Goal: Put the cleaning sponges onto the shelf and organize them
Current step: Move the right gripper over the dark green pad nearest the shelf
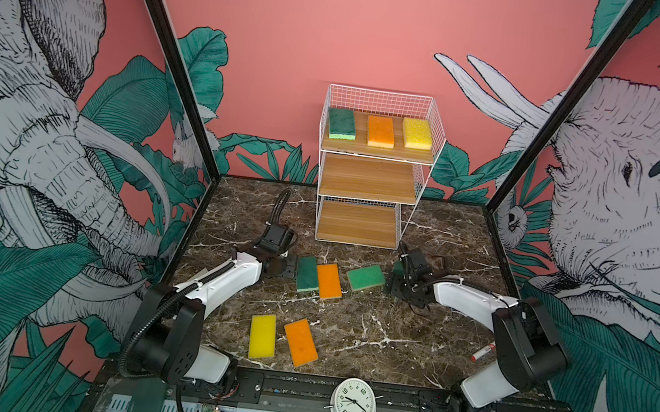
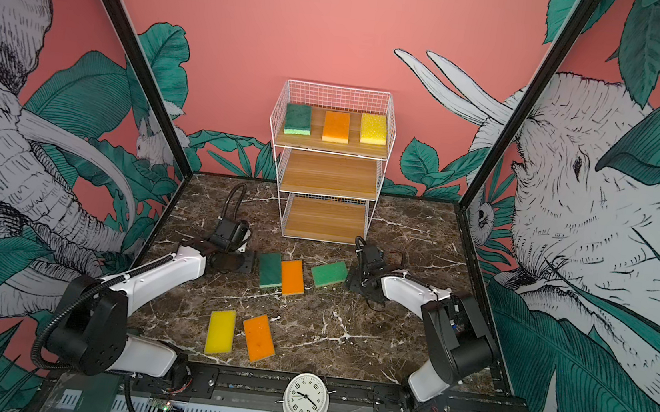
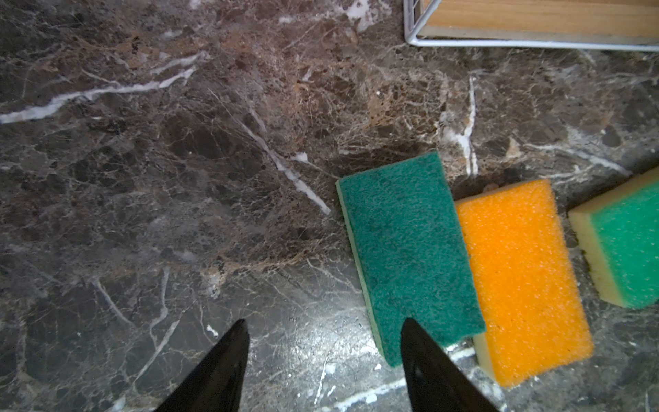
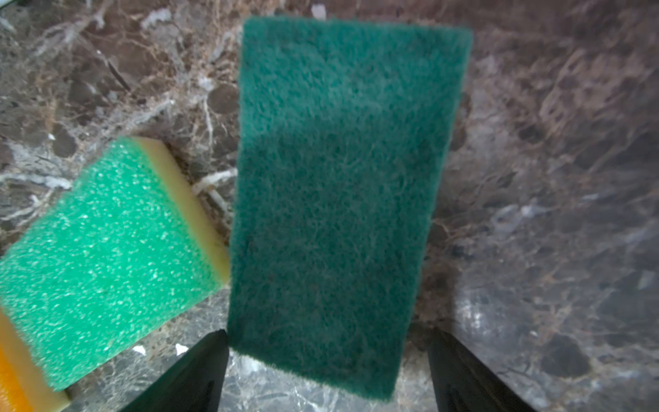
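The shelf stands at the back; its top board carries a green, an orange and a yellow sponge. On the table lie a dark green sponge against an orange one, and a lighter green one. A yellow and an orange sponge lie near the front. My left gripper is open over bare table, one finger overlapping the dark green sponge's corner. My right gripper is open, straddling the near end of another dark green sponge.
A red-and-white marker pen lies at the right edge beside my right arm. A white clock stands on the front rail. The shelf's middle and bottom boards are bare. Black frame posts rise at the table's back corners.
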Controlling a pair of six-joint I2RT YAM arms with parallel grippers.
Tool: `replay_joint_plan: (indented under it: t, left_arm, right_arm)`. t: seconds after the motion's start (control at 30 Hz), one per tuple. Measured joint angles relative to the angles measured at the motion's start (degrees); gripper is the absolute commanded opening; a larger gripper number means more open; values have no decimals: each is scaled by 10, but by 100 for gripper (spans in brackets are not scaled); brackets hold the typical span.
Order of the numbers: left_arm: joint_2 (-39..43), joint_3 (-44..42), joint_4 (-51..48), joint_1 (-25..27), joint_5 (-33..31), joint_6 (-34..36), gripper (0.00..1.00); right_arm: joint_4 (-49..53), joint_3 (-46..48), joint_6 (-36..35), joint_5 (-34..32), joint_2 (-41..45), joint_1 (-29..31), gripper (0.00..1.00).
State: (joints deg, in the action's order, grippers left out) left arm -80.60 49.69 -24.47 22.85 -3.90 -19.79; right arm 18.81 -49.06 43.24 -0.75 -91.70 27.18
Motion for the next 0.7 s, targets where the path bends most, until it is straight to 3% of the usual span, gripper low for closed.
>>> replay_joint_plan:
  t: [0.7]
  left_arm:
    - [-14, 9, 0, 0, -1, -2, 68]
  right_arm:
    - [36, -28, -42, -46, -31, 2, 89]
